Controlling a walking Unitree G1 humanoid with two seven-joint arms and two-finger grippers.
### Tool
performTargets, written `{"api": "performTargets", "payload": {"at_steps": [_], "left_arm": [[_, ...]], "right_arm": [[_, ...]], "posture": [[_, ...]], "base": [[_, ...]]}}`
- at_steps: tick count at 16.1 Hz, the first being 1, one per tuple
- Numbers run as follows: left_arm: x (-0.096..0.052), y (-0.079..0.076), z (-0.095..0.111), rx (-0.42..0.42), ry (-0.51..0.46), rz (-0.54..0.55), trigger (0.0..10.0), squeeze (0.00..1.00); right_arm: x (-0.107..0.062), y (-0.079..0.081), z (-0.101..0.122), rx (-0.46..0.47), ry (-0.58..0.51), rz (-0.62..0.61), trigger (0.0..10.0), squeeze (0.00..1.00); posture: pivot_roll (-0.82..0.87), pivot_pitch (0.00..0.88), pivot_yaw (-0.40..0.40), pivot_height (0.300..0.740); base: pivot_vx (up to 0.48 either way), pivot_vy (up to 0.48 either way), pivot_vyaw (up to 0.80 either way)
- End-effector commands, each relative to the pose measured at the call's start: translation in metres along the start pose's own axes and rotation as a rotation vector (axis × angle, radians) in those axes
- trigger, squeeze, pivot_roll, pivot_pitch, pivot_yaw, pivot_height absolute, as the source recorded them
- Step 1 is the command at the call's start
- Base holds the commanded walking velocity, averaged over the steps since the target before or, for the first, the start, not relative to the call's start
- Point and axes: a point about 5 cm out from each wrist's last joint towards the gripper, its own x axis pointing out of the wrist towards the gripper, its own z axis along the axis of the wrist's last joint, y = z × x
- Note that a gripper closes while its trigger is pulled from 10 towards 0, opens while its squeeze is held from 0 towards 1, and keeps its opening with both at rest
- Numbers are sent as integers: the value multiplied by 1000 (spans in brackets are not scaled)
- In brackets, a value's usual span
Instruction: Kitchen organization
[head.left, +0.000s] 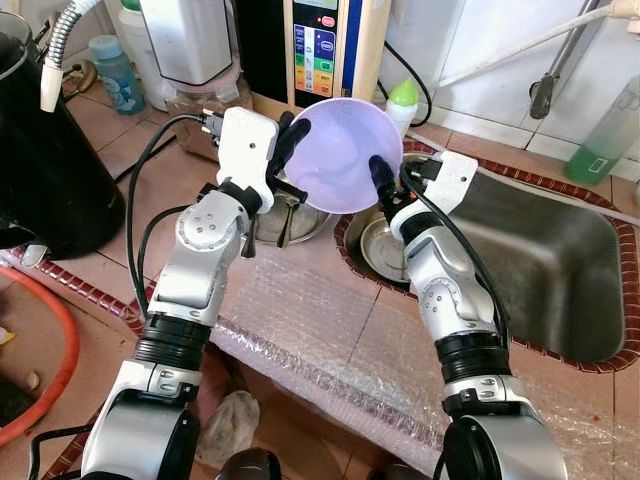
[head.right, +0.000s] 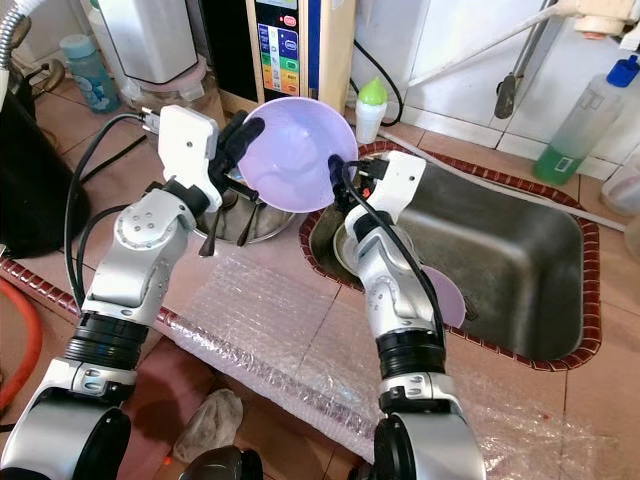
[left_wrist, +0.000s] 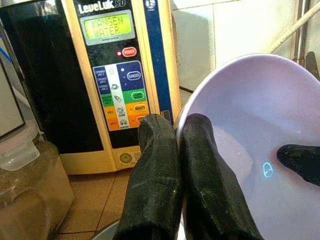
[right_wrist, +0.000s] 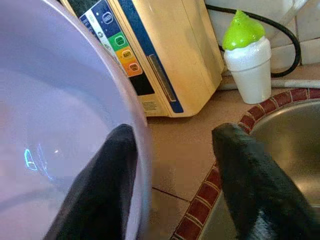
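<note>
A lavender plastic bowl (head.left: 340, 150) hangs tilted above the counter, between the water machine and the sink. My left gripper (head.left: 290, 135) is shut on the bowl's left rim; in the left wrist view its two black fingers (left_wrist: 150, 175) press together at the rim (left_wrist: 190, 115). My right gripper (head.left: 385, 180) is at the bowl's right rim and stands open. One right finger (right_wrist: 100, 190) lies inside the bowl (right_wrist: 55, 110), the other (right_wrist: 250, 185) well outside it, with a wide gap.
Under the bowl stands a steel pot (head.left: 285, 220) with utensils. The steel sink (head.left: 540, 260) to the right holds a steel bowl (head.left: 380, 245) and a lavender dish (head.right: 445, 295). Behind are a water ionizer (head.left: 325, 50) and a green-capped bottle (head.left: 403, 105). Bubble wrap (head.left: 330, 340) covers the counter front.
</note>
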Motion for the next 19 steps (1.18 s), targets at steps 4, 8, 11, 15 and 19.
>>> {"api": "performTargets", "payload": {"at_steps": [4, 8, 11, 15, 19], "left_arm": [[-1, 5, 7, 25, -46, 12, 0, 0], [-1, 3, 4, 35, -23, 9, 10000, 0], [0, -1, 2, 53, -13, 0, 10000, 0], [1, -3, 1, 71, -9, -4, 10000, 0], [1, -5, -2, 30, -2, -23, 10000, 1000]], "right_arm": [[-4, -25, 0, 45, 21, -122, 0, 0], [-4, -26, 0, 61, 19, -129, 0, 0], [-4, -28, 1, 78, 14, -144, 0, 0], [-3, -32, 3, 79, 7, -160, 0, 0], [-4, -34, 4, 85, 0, -181, 0, 0]], "posture": [[-11, 24, 47, 740], [-13, 26, 49, 740], [-10, 26, 48, 740], [-12, 27, 48, 740], [-17, 27, 52, 740]], "base": [[0, 0, 0], [0, 0, 0], [0, 0, 0], [0, 0, 0], [0, 0, 0]]}}
